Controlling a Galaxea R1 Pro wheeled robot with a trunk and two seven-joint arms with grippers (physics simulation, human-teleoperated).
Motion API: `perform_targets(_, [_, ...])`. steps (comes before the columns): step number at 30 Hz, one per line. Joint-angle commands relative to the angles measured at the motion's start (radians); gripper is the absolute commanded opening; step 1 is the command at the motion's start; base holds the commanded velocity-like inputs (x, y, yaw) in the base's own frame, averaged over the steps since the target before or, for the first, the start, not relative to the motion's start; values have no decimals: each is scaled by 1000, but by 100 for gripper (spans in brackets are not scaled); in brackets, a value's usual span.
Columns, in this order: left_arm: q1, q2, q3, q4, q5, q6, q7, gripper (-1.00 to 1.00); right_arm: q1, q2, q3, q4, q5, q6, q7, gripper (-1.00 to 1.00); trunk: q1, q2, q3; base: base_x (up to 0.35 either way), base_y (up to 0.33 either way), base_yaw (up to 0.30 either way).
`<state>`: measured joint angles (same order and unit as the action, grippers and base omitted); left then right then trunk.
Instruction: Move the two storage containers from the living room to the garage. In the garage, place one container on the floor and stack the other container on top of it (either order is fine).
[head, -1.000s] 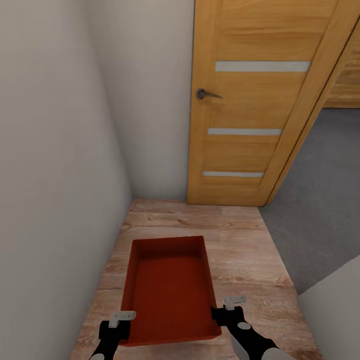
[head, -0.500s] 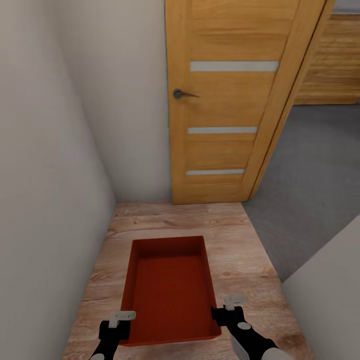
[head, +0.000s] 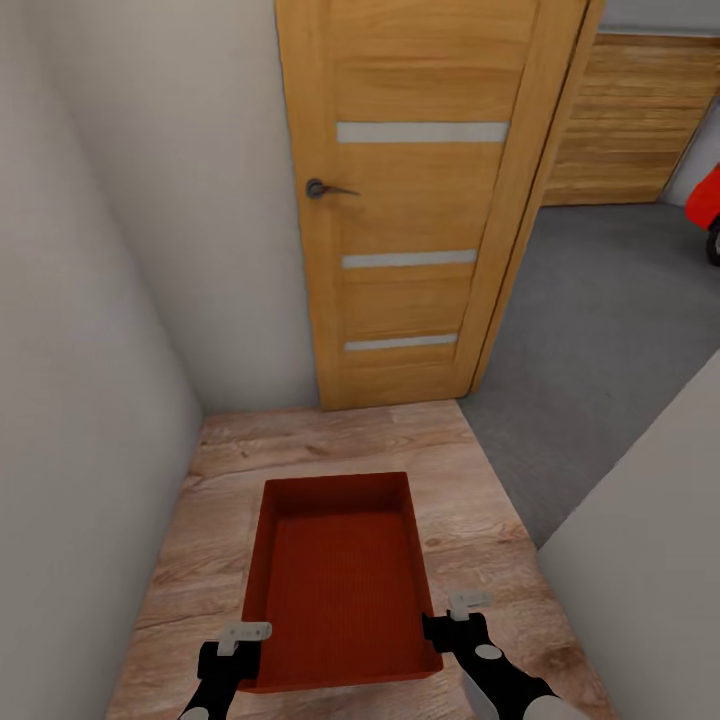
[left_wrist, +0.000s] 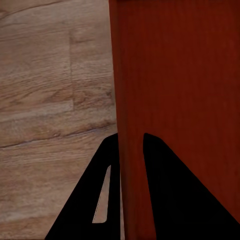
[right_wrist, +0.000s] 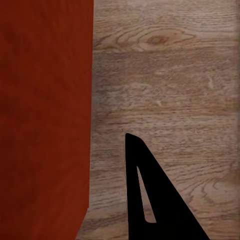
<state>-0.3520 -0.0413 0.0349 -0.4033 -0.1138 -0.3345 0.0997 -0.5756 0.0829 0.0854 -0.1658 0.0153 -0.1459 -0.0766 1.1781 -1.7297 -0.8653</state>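
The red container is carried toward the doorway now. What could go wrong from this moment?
1. The storage container is held only at its near corners by the left gripper and the right gripper; its far end could sag or slip.
2. The doorway lies right of the open door; the pale wall could catch the right arm while turning.

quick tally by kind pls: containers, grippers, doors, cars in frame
Storage container: 1, orange-red, carried between the two grippers
Grippers: 2, left gripper and right gripper
Wooden door: 1, open, with a dark handle
Red car: 1, just an edge seen past the doorway
Total: 5
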Motion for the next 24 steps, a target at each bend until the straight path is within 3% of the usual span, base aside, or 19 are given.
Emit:
perform_targets(1, [-1, 0, 13, -2, -17, -3, 12, -100, -1, -6, -4, 2, 1, -3, -12, -100, 0, 0, -1, 214, 78, -32])
perform_targets(24, [-1, 0, 13, -2, -17, -3, 11, -100, -1, -6, -4, 2, 1, -3, -12, -100, 0, 0, -1, 303, 137, -3])
